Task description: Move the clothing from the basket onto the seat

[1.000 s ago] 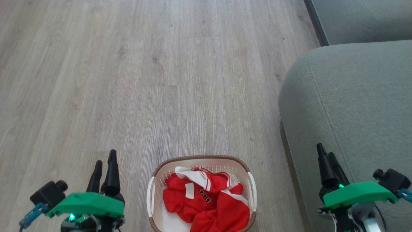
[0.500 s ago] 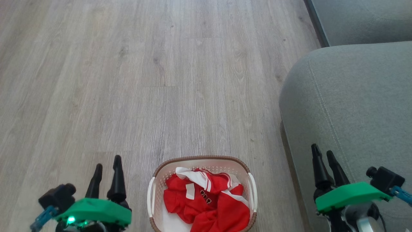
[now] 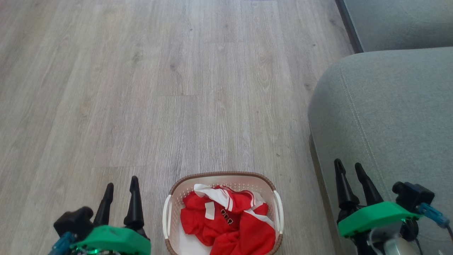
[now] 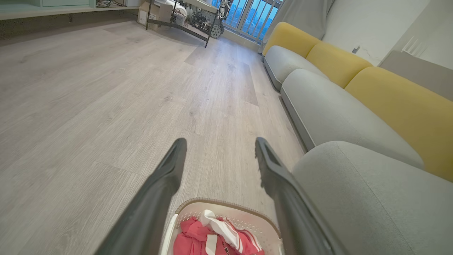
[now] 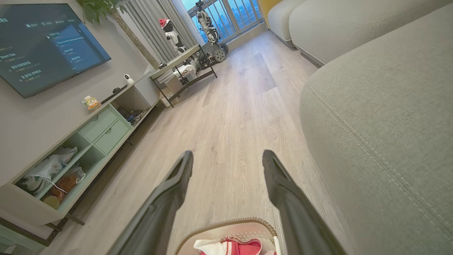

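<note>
step: reach to be made | clothing [image 3: 226,219] heaped in basket [image 3: 219,174], seat [image 3: 389,106] close on the right | left gripper [image 3: 122,184], right gripper [image 3: 348,166]: fingers parted, nothing held | top fold to be pinched deep, basket wall to be avoided

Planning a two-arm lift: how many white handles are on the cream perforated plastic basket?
2. One white handle on the left side of the cream perforated plastic basket, one on its right. Its near end is cropped; more may hide.

Bright even daylight from far windows [image 5: 226,16]; sharp; wrist views wide-angle warped.
</note>
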{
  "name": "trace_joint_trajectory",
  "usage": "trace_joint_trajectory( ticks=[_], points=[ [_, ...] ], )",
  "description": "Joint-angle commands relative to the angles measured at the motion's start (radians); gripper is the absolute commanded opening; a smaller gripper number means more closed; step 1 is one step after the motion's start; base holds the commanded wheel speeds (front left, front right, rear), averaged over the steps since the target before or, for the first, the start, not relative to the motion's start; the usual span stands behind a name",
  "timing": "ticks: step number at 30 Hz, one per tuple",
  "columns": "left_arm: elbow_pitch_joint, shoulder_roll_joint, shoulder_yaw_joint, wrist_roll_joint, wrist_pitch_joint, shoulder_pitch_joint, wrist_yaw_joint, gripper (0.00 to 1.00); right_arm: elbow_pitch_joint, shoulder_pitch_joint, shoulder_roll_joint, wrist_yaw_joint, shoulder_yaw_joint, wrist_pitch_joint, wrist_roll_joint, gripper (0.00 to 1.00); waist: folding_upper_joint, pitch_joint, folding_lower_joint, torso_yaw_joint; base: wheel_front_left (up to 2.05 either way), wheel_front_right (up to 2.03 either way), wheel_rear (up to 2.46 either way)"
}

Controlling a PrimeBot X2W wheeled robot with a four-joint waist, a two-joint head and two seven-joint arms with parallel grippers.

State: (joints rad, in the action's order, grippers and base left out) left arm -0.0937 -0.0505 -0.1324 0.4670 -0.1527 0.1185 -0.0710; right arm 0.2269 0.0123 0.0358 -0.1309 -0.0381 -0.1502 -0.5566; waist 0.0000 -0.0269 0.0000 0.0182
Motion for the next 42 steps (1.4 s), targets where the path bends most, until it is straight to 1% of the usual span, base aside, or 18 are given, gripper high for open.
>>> trace_joint_trajectory(
  ticks=[1, 33, 42],
  points=[
    [0.04, -0.011, 0.016, -0.039, -0.017, -0.023, -0.007, 1.0, -0.042, -0.018, 0.012, 0.0, -0.024, -0.019, 0.039, 1.0, 0.0, -0.001, 0.0, 0.0, 0.0, 0.0, 0.0],
    [0.039, -0.002, 0.014, -0.379, -0.108, 0.043, -0.025, 1.0, -0.057, 0.006, 0.014, 0.0, -0.086, -0.11, 0.408, 1.0, 0.0, -0.019, 0.0, 0.009, 0.0, 0.0, 0.0],
    [0.033, -0.001, 0.021, -0.373, -0.109, 0.042, -0.02, 1.0, -0.053, 0.003, 0.014, 0.0, -0.082, -0.112, 0.413, 1.0, 0.0, -0.014, 0.0, 0.007, 0.0, 0.0, 0.0]
  ],
)
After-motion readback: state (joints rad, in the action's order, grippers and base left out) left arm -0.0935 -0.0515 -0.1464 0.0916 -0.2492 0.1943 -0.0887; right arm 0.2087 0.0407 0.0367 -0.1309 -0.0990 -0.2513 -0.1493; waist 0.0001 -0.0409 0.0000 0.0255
